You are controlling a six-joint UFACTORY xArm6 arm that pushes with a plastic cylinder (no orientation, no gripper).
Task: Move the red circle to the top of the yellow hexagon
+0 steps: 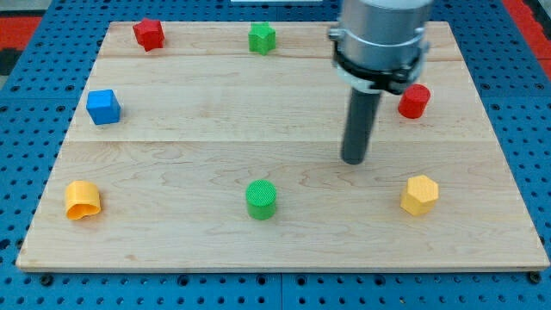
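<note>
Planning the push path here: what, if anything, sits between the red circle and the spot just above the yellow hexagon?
Nothing visible does. The red circle sits toward the view's top from the yellow hexagon, with only bare board between them. My tip rests to the view's left of that line, touching neither block. The green cylinder lies well off to the left.

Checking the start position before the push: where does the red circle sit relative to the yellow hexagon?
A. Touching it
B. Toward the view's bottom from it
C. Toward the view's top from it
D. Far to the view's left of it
C: the red circle lies toward the view's top from the yellow hexagon, clearly apart from it; my tip is left of both.
</note>
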